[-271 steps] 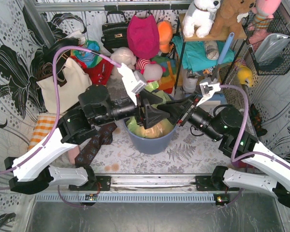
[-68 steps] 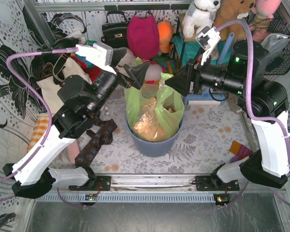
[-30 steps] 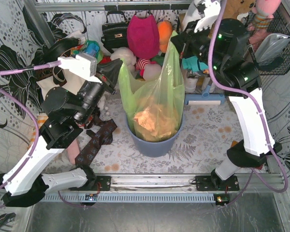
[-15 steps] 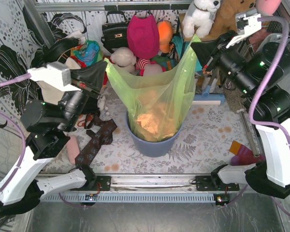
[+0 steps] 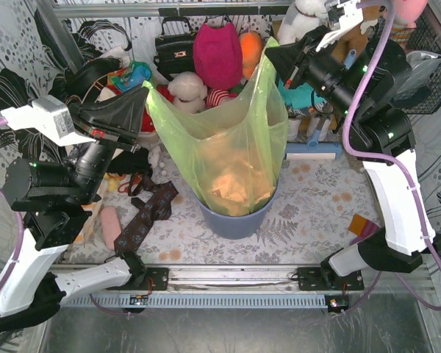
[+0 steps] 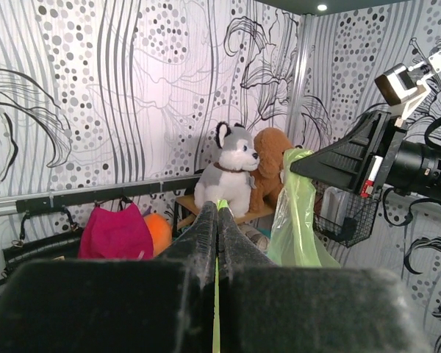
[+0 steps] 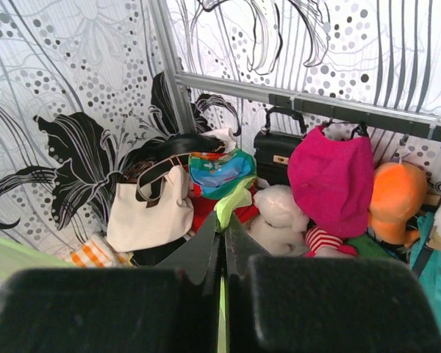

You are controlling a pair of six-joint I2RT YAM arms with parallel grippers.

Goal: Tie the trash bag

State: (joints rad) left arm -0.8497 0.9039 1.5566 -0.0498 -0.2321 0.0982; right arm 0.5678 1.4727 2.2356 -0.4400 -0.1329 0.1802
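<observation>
thin glossy translucent plastic trash bag (image 5: 228, 140), smooth plastic bin (image 5: 235, 219)

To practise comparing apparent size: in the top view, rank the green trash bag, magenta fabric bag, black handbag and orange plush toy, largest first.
1. trash bag, stretched up toward the camera, which flatters it.
2. magenta fabric bag.
3. black handbag.
4. orange plush toy, partly hidden by the trash bag, so uncertain.

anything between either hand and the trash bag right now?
Nothing visible. The left hand and the right hand are each shut on a top corner of the trash bag. Its bottom sits in the blue-grey bin.
</observation>
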